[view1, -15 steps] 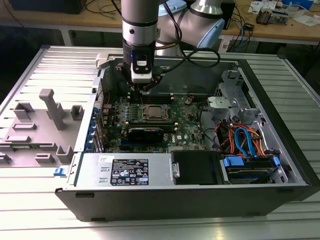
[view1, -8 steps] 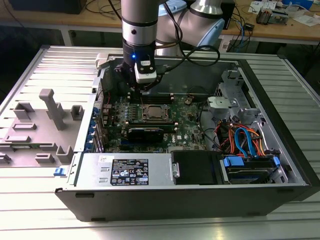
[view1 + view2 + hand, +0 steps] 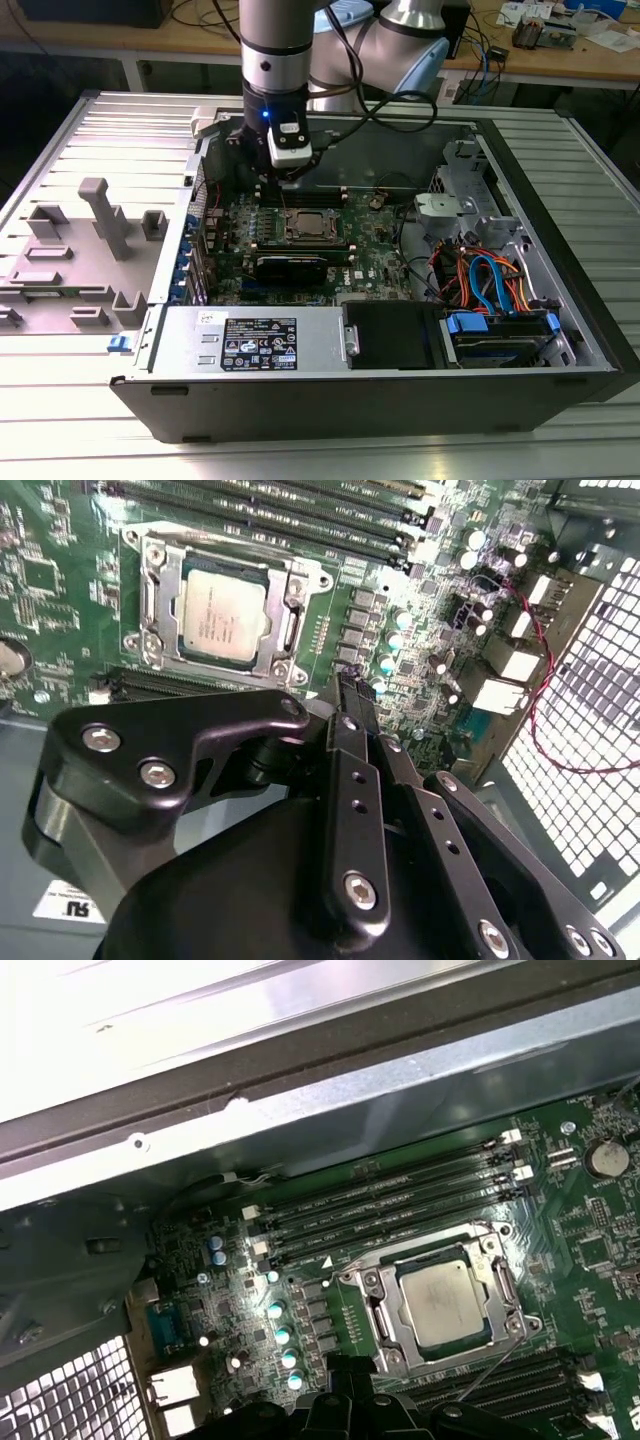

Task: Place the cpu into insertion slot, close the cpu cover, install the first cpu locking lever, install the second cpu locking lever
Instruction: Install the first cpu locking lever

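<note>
Cpu (image 3: 222, 615) lies flat in its socket, framed by the cpu cover (image 3: 165, 590), which looks lowered around it. The tool (image 3: 348, 685) hovers just beside the cover, tips drawn together and gripping nothing. In the first wrist view a thin wire lever (image 3: 490, 1365) angles out from the cover's corner, seemingly unlatched. I judge it best pushed near its end, steadily, keeping clear of the cover.

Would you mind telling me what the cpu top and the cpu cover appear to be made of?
The cpu top looks like matte silvery-grey metal, with a soft, even sheen. The cpu cover seems to be thin bright metal plate, glinting along its edges; plating cannot be told.
</note>
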